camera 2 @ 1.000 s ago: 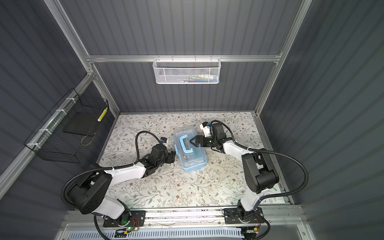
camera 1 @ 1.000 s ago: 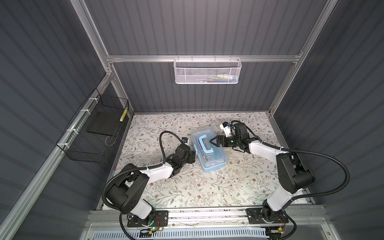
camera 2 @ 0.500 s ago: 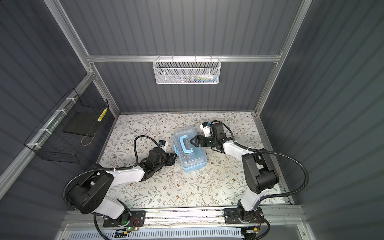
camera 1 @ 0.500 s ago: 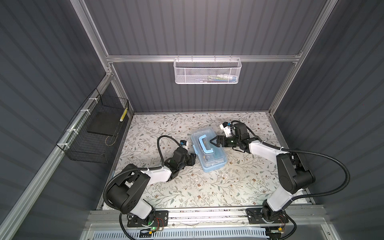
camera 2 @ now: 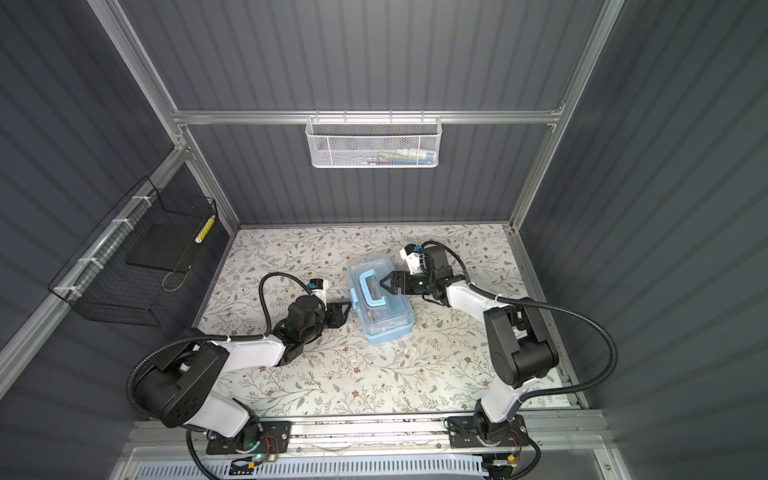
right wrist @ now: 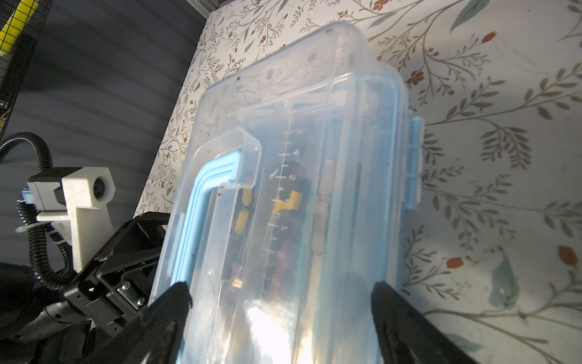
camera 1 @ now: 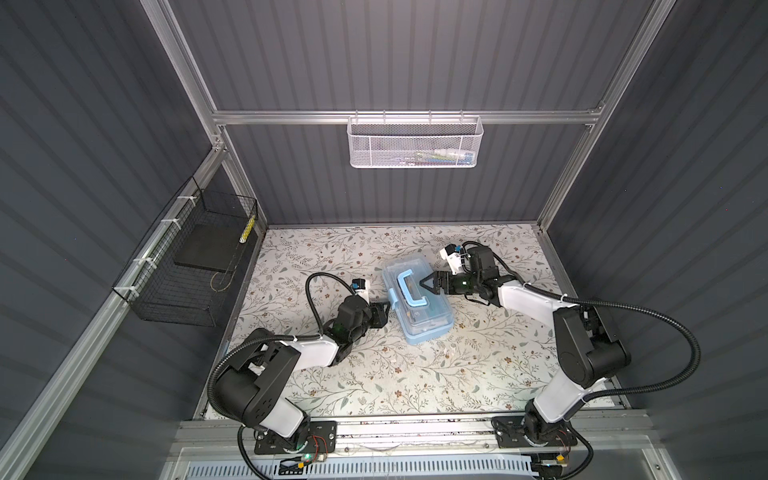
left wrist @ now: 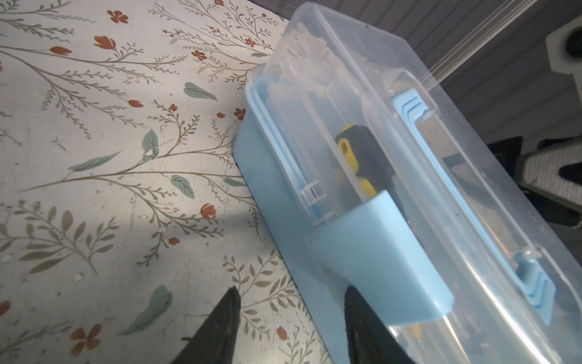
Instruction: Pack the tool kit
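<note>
The tool kit [camera 1: 424, 316] [camera 2: 386, 320], a light-blue box with its clear lid down and blue handle [camera 1: 409, 289] on top, lies on the floral table in both top views. A yellow-and-black tool [left wrist: 362, 157] [right wrist: 283, 201] shows through the lid. My left gripper [camera 1: 385, 309] [camera 2: 344, 309] [left wrist: 291, 299] stands open at the box's left side; one fingertip [left wrist: 354, 302] touches the underside of the blue latch [left wrist: 378, 252], the other hangs over the table. My right gripper [camera 1: 428, 283] [camera 2: 388, 283] [right wrist: 282, 293] is spread wide open, its tips over the lid beside the handle.
A white mesh basket [camera 1: 415, 145] holding a few items hangs on the back wall. A black wire basket [camera 1: 195, 266] with a dark slab and a yellow item hangs on the left wall. Floral table [camera 1: 415, 374] lies bare in front of the box.
My left gripper has drawn back slightly along the box's left side and its jaws have narrowed. The right arm and the box have not moved.
</note>
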`<state>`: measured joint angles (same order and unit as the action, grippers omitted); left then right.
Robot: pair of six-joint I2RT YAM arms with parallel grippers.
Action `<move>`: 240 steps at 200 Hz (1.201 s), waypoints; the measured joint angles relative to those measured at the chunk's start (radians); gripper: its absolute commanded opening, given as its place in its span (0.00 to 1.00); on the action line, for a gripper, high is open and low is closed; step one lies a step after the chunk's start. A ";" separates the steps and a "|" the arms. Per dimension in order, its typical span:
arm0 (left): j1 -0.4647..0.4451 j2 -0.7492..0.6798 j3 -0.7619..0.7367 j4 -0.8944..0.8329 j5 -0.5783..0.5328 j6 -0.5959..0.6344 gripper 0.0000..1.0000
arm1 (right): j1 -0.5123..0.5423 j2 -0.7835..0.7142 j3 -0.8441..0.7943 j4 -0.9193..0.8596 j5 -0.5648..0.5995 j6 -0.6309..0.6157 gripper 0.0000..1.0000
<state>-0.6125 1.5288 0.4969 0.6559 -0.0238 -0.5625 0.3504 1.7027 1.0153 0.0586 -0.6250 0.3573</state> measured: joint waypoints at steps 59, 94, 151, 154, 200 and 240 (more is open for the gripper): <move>0.021 -0.003 -0.042 0.118 0.044 -0.069 0.58 | 0.000 0.000 0.000 0.000 0.000 0.001 0.92; 0.032 0.055 -0.058 0.244 0.074 -0.140 0.55 | 0.000 0.000 0.000 0.000 0.000 0.001 0.92; 0.050 0.217 -0.062 0.438 0.127 -0.246 0.51 | 0.000 -0.004 0.000 -0.003 0.020 -0.001 0.92; 0.050 0.218 -0.062 0.439 0.130 -0.248 0.52 | 0.000 -0.004 0.000 -0.003 0.021 -0.001 0.92; 0.051 0.217 -0.067 0.477 0.154 -0.285 0.59 | -0.003 -0.005 0.000 -0.003 0.035 -0.002 0.92; 0.048 0.237 -0.070 0.609 0.187 -0.343 0.59 | -0.003 -0.006 0.000 -0.002 0.040 -0.002 0.92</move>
<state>-0.5648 1.7660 0.4271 1.2648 0.1635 -0.9051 0.3477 1.6970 1.0153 0.0563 -0.5850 0.3553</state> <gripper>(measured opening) 0.591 0.917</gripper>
